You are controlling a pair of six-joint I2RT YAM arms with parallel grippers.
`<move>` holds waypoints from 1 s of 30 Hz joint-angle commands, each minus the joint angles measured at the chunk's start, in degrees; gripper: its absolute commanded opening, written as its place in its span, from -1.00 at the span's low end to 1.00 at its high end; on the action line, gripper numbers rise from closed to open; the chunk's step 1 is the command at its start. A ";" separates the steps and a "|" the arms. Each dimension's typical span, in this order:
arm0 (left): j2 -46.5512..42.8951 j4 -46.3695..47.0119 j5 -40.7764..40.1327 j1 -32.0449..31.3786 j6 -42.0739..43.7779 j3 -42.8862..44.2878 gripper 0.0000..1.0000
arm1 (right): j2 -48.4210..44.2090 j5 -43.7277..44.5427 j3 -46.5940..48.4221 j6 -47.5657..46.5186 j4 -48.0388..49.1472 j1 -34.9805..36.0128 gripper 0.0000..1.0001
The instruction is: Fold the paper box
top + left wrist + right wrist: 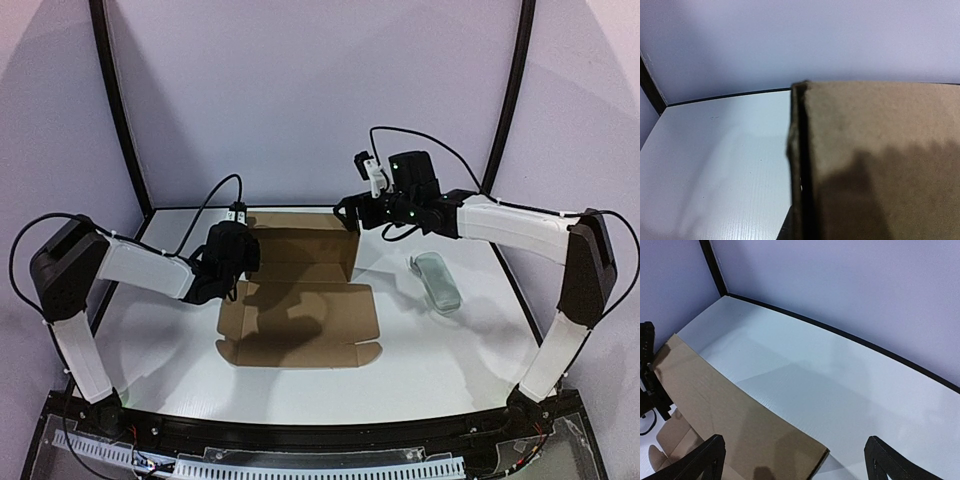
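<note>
Left gripper (240, 255), apparently pinched shut on the paper box (300, 320) panel raised toward the worktop's (450, 350) far edge, should steady it; right gripper (352, 215) stands spread apart.

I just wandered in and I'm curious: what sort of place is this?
Probably a robot test booth: a white tabletop boxed in by plain lilac walls, two white-and-black robot arms bolted at its near edge, and a brown corrugated cardboard box between them.

Small pale grey-green oblong case (436, 281) lies flat on white table (450, 350), right side, far end angled left. Plain lavender backdrop (300, 90) behind table, framed by black curved poles (118, 100).
</note>
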 commanded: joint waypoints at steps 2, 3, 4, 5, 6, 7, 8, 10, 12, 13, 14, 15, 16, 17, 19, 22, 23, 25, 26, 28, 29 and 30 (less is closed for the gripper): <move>0.52 3.04 -0.17 -0.09 -1.19 -1.20 -0.98 | 2.35 0.52 -2.73 0.72 6.35 -2.23 0.97; 0.52 2.86 -0.08 -0.12 -1.36 -1.29 -0.98 | 2.45 0.13 -2.90 0.75 7.11 -2.34 0.97; 0.67 2.77 0.15 -0.08 -1.56 -1.33 -0.98 | 3.24 -0.26 -3.47 0.73 8.10 -2.83 0.97; 0.72 2.66 0.30 -0.12 -1.68 -1.39 -0.98 | 3.52 -0.49 -3.77 0.79 8.65 -2.99 0.97; 1.01 2.49 0.42 -0.09 -1.78 -1.40 -0.98 | 4.08 -0.95 -4.19 0.71 9.35 -3.24 0.97; 1.24 2.06 0.53 -0.10 -1.86 -1.29 -0.98 | 4.67 -1.52 -4.97 0.30 10.80 -3.39 0.97; 1.39 1.52 0.45 -0.12 -2.01 -1.16 -0.98 | 5.09 -1.46 -5.55 0.18 11.21 -3.36 0.97; 1.83 1.12 0.49 -0.07 -2.27 -0.88 -0.98 | 6.18 -1.31 -6.88 -0.32 12.97 -3.55 0.97; 2.06 0.88 0.50 -0.09 -2.33 -0.83 -0.98 | 6.82 -1.86 -7.55 -0.24 14.06 -3.83 0.96; 2.27 0.58 0.70 -0.07 -2.47 -0.77 -0.98 | 7.47 -2.02 -8.29 0.38 14.84 -4.19 0.96; 2.43 0.31 0.85 -0.07 -2.54 -0.76 -0.98 | 8.06 -2.14 -8.58 0.90 15.01 -4.58 0.95; 2.52 0.22 0.87 -0.11 -2.70 -0.76 -0.98 | 8.26 -2.00 -8.74 1.08 14.90 -4.63 0.95; 2.69 0.13 0.69 -0.08 -2.78 -0.71 -0.98 | 8.63 -1.98 -9.00 1.10 14.82 -4.71 0.95; 2.89 -0.04 0.58 -0.07 -2.92 -0.68 -0.98 | 8.78 -2.16 -9.68 1.09 14.81 -4.81 0.94; 3.00 -0.42 0.55 -0.07 -3.11 -0.67 -0.98 | 8.91 -2.17 -10.80 1.24 14.95 -4.79 0.94; 3.11 -0.82 0.21 -0.07 -3.40 -0.71 -0.98 | 9.35 -2.00 -12.23 2.06 14.35 -4.82 0.93; 3.15 -0.94 -0.01 -0.07 -3.45 -0.77 -0.98 | 9.38 -2.28 -13.10 2.28 14.15 -4.83 0.92; 3.21 -1.12 -0.01 -0.07 -3.54 -0.68 -0.98 | 9.14 -1.86 -13.88 2.41 14.19 -4.82 0.92; 3.28 -1.26 0.01 -0.07 -3.64 -0.58 -0.98 | 8.88 -1.26 -13.84 2.28 13.69 -4.83 0.92; 3.48 -1.78 -0.03 -0.07 -3.71 -0.11 -0.98 | 8.43 -1.02 -13.13 2.04 12.53 -4.83 0.92; 3.52 -2.34 -0.06 -0.07 -3.73 0.22 -0.98 | 8.24 -1.21 -12.36 1.89 12.02 -4.87 0.92; 3.55 -2.47 -0.07 -0.07 -3.69 0.22 -0.98 | 8.08 -1.22 -11.92 1.88 11.67 -4.86 0.92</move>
